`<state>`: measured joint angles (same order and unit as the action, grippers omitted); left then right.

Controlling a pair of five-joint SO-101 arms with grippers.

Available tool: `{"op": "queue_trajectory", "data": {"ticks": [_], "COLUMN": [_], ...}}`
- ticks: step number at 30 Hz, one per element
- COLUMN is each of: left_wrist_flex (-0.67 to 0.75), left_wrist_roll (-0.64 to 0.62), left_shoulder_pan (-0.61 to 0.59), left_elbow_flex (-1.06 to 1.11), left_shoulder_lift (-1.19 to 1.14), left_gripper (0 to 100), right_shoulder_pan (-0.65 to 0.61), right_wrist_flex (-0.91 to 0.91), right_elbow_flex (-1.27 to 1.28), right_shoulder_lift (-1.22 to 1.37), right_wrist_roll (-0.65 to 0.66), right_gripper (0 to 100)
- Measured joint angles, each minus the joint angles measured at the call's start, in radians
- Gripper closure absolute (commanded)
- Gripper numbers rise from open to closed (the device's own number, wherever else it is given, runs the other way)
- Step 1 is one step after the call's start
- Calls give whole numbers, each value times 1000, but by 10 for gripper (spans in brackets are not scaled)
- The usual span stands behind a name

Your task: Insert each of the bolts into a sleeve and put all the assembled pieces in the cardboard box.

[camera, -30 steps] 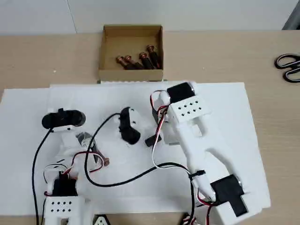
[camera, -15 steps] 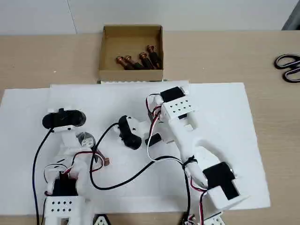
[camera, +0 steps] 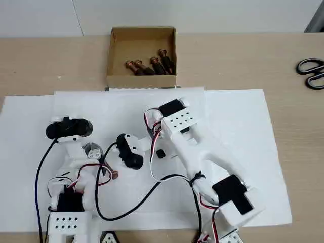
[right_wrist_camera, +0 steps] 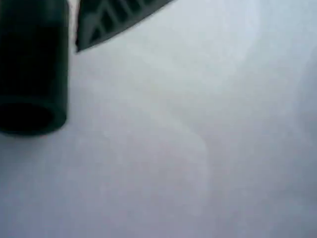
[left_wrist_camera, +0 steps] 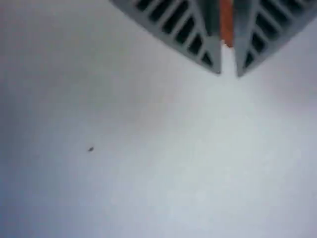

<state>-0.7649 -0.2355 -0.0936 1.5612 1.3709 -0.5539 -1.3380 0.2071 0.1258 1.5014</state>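
Observation:
The open cardboard box stands at the far middle of the table, with several copper bolts in black sleeves lying inside. My left gripper is shut on a copper bolt, just above the white sheet; from above, the bolt shows at the near left. My right gripper is shut on a black sleeve, its hollow end free and close over the sheet. In the high view the sleeve sits under the right arm, right of the bolt and apart from it.
A white sheet covers the near table. Black scissors lie at the far right on the bare wood. Loose black and red cables trail between the two arms. The sheet's far right corner is free.
The right arm has swung left and drawn back toward the near edge, bringing the sleeve closer to the left gripper's bolt. The left arm has stayed put.

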Motion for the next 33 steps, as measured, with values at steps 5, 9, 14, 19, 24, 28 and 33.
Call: {"op": "queue_trajectory", "data": {"ticks": [5,9,14,19,24,28,33], "left_wrist_flex": [0,0,0,0,0,0,0], "left_wrist_roll": [0,0,0,0,0,0,0], "left_shoulder_pan": [0,0,0,0,0,0,0], "left_elbow_flex": [0,0,0,0,0,0,0], "left_shoulder_lift": [0,0,0,0,0,0,0], "left_gripper": [995,995,995,995,995,995,995], "right_shoulder_pan": [-2,-2,2,5,17,31,66], "right_wrist_flex": [0,6,11,31,28,9,-48], "right_elbow_flex": [0,0,-18,-20,-48,-117,-226], "right_shoulder_lift": [44,66,106,129,141,160,163], "right_wrist_roll": [0,0,0,0,-58,-147,-287], "right_gripper": [841,884,984,984,984,985,985]}}
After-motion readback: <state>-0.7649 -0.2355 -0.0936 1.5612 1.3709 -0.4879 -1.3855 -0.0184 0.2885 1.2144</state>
